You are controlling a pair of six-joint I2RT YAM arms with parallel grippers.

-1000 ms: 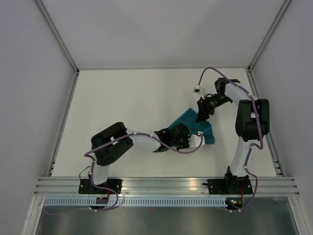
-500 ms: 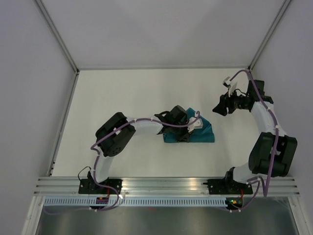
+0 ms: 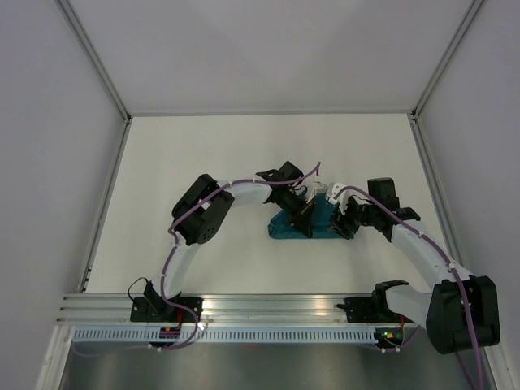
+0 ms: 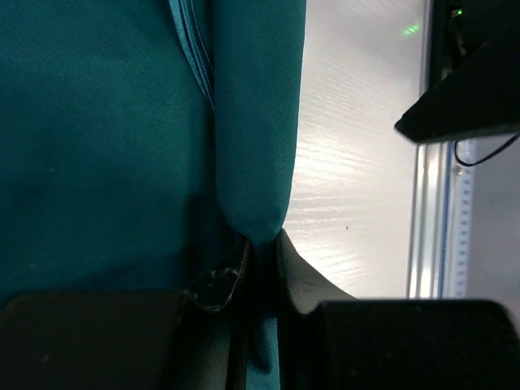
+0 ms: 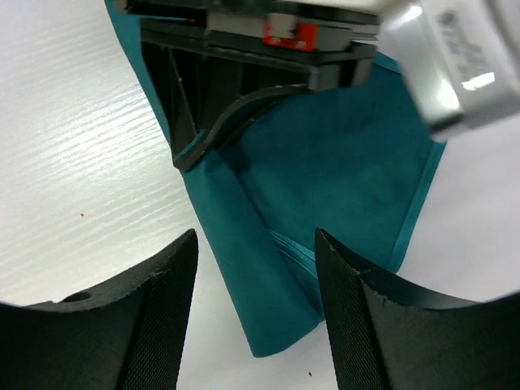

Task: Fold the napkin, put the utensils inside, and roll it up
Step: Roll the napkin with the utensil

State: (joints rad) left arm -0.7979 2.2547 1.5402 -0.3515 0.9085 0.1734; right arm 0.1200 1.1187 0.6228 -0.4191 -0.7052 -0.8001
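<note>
Pale grey enclosure walls (image 3: 244, 49) surround white wood-grain worktop (image 3: 203, 154). Mid-worktop lies the folded teal-green cloth napkin (image 3: 323, 223). Left hand (image 4: 260, 260) over napkin's middle, pinched tight on a fold of its edge. Right hand (image 5: 256, 240) at napkin's right end, jaws spread wide, gripping nothing; left hand directly ahead.

Setting is presenting as a robotics laboratory test cell. Plain white panels (image 3: 49, 162) are enclosing a white bench (image 3: 203, 146) on three sides, with metal corner struts (image 3: 93, 58) running up between them. Two robot arms, the left arm (image 3: 203, 215) and the right arm (image 3: 422, 252), are standing bolted to an aluminium extrusion rail (image 3: 276, 307) along the near edge. Purple cabling (image 3: 166, 260) is running along each arm, and a slotted cable duct (image 3: 276, 334) is lying just below the rail.
</note>
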